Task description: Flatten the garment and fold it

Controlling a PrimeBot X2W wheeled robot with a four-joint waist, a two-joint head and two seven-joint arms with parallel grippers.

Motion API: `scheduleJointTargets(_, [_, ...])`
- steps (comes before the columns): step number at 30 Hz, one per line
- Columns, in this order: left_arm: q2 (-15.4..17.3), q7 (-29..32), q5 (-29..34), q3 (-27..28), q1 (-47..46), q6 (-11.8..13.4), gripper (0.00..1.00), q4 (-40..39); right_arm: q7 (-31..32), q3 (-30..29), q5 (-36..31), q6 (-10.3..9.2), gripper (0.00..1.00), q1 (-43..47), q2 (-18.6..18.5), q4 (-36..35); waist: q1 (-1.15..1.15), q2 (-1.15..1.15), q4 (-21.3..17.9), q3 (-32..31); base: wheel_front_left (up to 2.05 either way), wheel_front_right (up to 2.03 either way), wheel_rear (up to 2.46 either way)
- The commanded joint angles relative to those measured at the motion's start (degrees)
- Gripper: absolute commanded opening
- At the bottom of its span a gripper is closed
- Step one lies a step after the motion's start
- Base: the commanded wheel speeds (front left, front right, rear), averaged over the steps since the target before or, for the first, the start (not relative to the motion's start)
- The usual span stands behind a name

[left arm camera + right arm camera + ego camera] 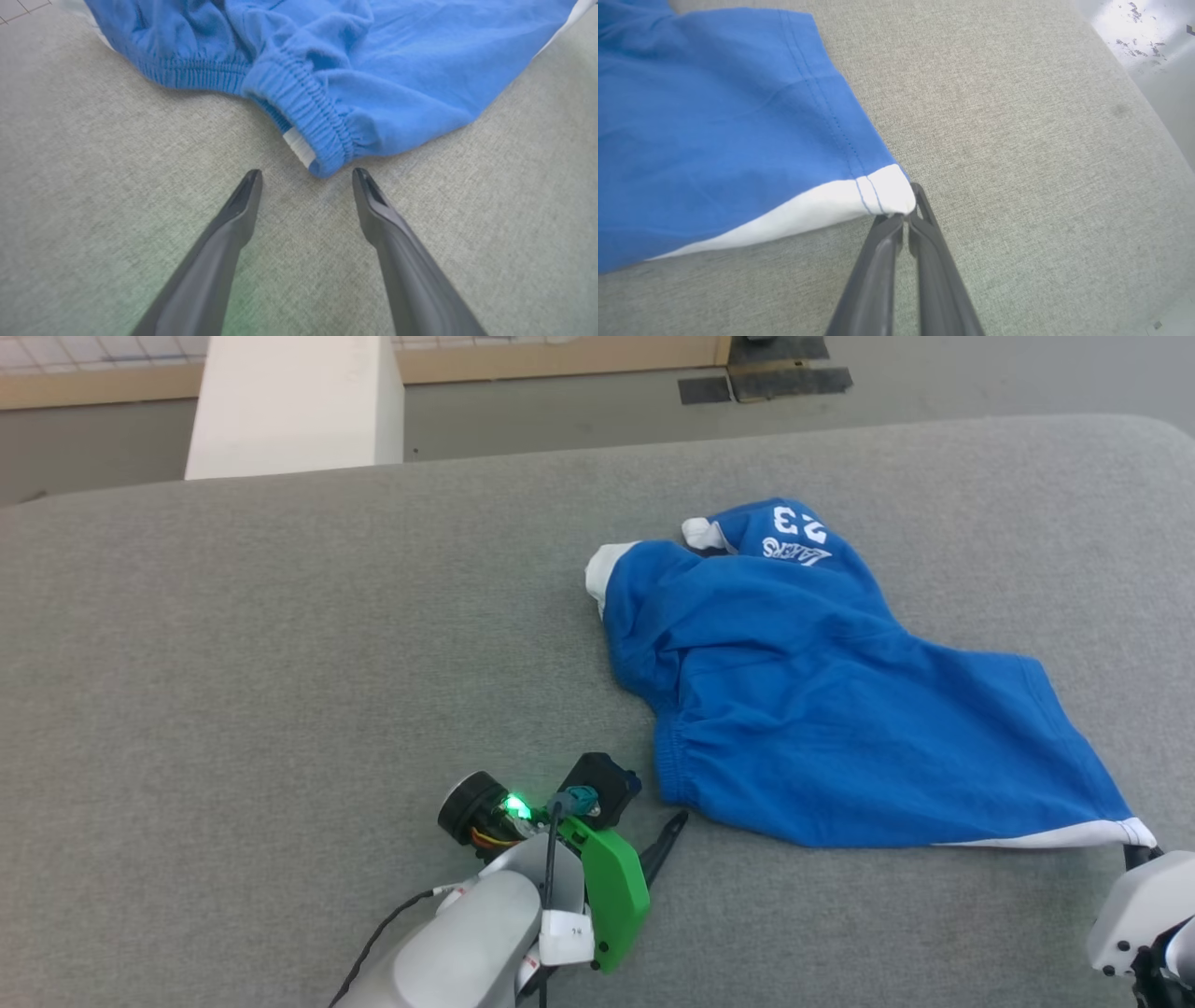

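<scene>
Shorts (794, 681) crumpled, right half of worktop (280, 663), toward far edge. Right gripper (906, 215): jaws clamped on white hem corner (889, 193). Left gripper (307, 171): jaws apart, just short of waistband (303, 100). Step: flattening, second grasp pending. Next, likely: advance left, close on waistband, spread.

The shorts (373, 70) are running off the left wrist view's top edge and the right wrist view's left edge. In the head view, the corner is cropping the right gripper (1141, 849). A green housing (611, 887) is hiding one finger of the left gripper (307, 171). The tag (299, 147) is showing nothing legible.
</scene>
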Motion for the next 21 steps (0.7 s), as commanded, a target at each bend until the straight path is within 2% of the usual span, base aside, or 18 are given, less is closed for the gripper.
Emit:
scheduleJointTargets(1, [0.67, -0.02, -1.23, -1.18, -1.59, -0.22, 1.0, 0.53, -0.59, 0.2, 0.46, -0.1, 0.0, -1.1, -0.03, 0.37, 0.0, 0.0, -0.83, 0.86, 0.0, 0.0, 0.0])
scheduleJointTargets(9, [0.61, -1.42, -6.01, -7.22, -5.94, -0.22, 1.0, 3.49, -1.55, 1.76, 1.4, -0.1, 0.0, -2.11, -0.03, 1.64, 0.0, 0.0, -1.12, 1.63, 0.0, 0.0, 0.0])
scheduleJointTargets(10, [0.37, -1.85, -6.81, -7.87, -6.4, -0.23, 0.93, 3.75, -1.66, 1.87, 1.47, -0.1, 0.0, -2.18, -0.03, 1.75, 0.0, 0.0, -1.08, 1.7, 0.0, 0.0, 0.0])
scheduleJointTargets(11, [0.16, -2.24, -7.54, -8.43, -6.71, -0.23, 0.71, 3.87, -1.72, 2.0, 1.53, -0.1, 0.0, -2.22, -0.03, 1.85, 0.0, 0.0, -1.06, 1.73, 0.0, 0.0, 0.0])
scheduleJointTargets(12, [-0.05, -2.5, -8.51, -9.28, -7.03, -0.23, 0.39, 4.03, -1.78, 2.14, 1.65, -0.1, 0.0, -2.26, -0.03, 1.99, 0.0, 0.0, -1.02, 1.73, 0.0, 0.0, 0.0])
scheduleJointTargets(13, [-0.14, -2.67, -9.17, -9.97, -7.28, -0.23, 0.15, 4.2, -1.79, 2.22, 1.7, -0.1, 0.0, -2.25, -0.03, 2.09, 0.0, 0.0, -0.97, 1.71, 0.0, 0.0, 0.0])
scheduleJointTargets(14, [-0.23, -2.98, -10.11, -10.92, -7.48, -0.23, 0.0, 4.23, -1.84, 2.29, 1.76, -0.1, 0.0, -2.25, -0.03, 2.16, 0.0, 0.0, -0.9, 1.66, 0.0, 0.0, 0.0])
scheduleJointTargets(17, [-0.11, -3.93, -12.79, -12.94, -7.61, -0.23, 0.0, 3.87, -1.96, 2.33, 1.93, -0.1, 0.0, -2.13, -0.03, 2.21, 0.0, 0.0, -0.55, 1.32, 0.0, 0.0, 0.0])
scheduleJointTargets(21, [1.05, -6.89, -16.58, -12.4, -6.9, -0.23, 0.0, 2.66, -2.2, 2.51, 2.49, -0.1, 0.0, -1.78, -0.03, 1.38, 0.0, 0.0, 0.07, 0.36, 0.0, 0.0, 0.0])
